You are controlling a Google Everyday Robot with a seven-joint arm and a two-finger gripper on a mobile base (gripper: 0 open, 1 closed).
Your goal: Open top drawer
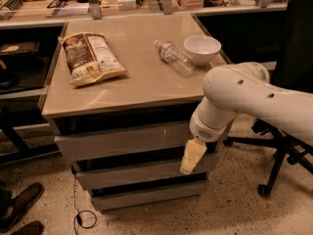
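Observation:
The top drawer (pixel 122 140) is the widest grey front panel, just under the beige cabinet top, with small whitish scuffs near its right end. It sits pushed in, flush with the fronts below. My gripper (pixel 192 156) hangs from the white arm (pixel 244 99) at the right end of the cabinet front. Its cream fingers point down, in front of the gap between the top drawer and the middle drawer (pixel 137 173).
On the cabinet top (pixel 142 82) lie a chip bag (pixel 90 58), a plastic bottle (pixel 173 57) on its side and a white bowl (pixel 202 49). An office chair base (pixel 274 155) stands at the right. Shoes (pixel 19 207) and a cable (pixel 78 214) are on the floor at the left.

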